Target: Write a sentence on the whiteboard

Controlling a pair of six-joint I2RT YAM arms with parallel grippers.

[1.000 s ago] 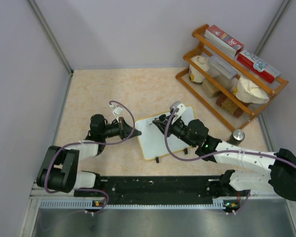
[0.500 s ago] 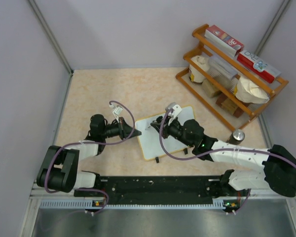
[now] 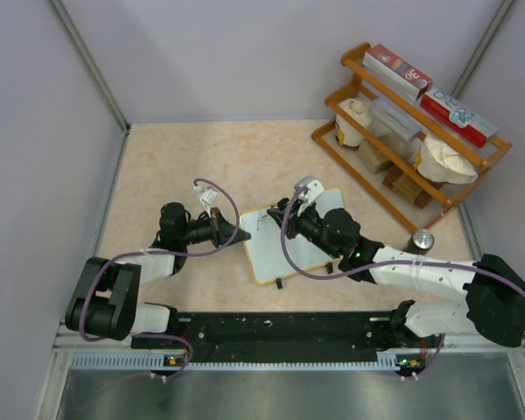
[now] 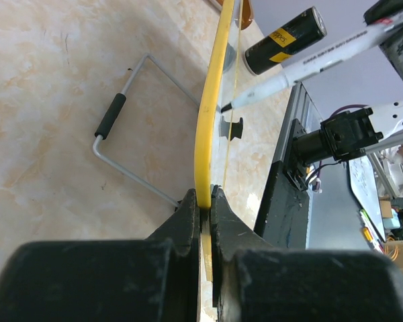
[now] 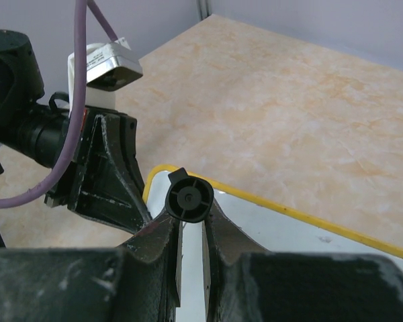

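- From overhead, the whiteboard [image 3: 264, 249] sits near the middle of the table [image 3: 184, 157], tipped up off the surface; the left gripper [image 3: 242, 236] comes in on its 9 o'clock edge and the right gripper [image 3: 277, 215] hangs over its 11 o'clock corner
- The left wrist view gives what the overhead cannot: the board seen edge-on as a thin yellow curve, its frame pinched tight between the two black fingers [image 4: 188, 215]; the left gripper is clamped on the frame
- The same view shows a bent wire stand [image 4: 138, 121] with a black rubber sleeve behind the board, and the marker [image 4: 309, 64] slanting in from 2 o'clock, its dark tip at the board's face; whether it touches, I cannot tell
- The right wrist view looks straight down the marker's round black end, held fast between that gripper's fingers; below it lie the glossy white panel and the rounded yellow corner
- The table is a marbled beige, smooth and matt
- A wooden rack [image 3: 367, 175] with boxes stands at 2 o'clock from the board; a small black can [image 4: 285, 40] with a yellow label stands at 3 o'clock
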